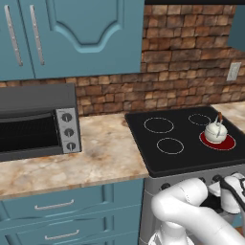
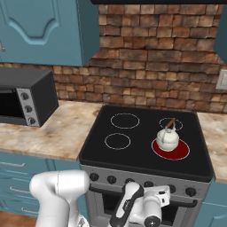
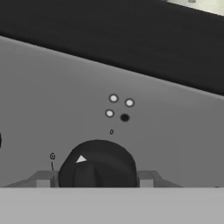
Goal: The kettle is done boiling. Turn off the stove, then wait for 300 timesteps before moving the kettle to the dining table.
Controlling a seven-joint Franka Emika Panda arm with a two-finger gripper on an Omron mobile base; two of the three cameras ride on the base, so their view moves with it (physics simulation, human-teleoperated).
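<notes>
Between the two fingertips of the gripper (image 3: 97,180), at the bottom of the hand view, sits a black knob (image 3: 98,164) on the steel front of the stove (image 3: 144,131); one grey fingertip (image 3: 43,180) stands just beside its left edge and the other just beside its right, spread around the knob, though whether they touch it I cannot tell. Just above the knob, four small dots are printed on the steel, three white and one black. Well above and beyond the fingers, on the black cooktop (image 2: 133,133), the kettle (image 2: 168,138) stands upright on the front-right burner (image 2: 177,152), which glows red. Far off to the fingers' left, a grey toaster oven (image 1: 38,119) rests on the marbled counter (image 1: 105,153).
</notes>
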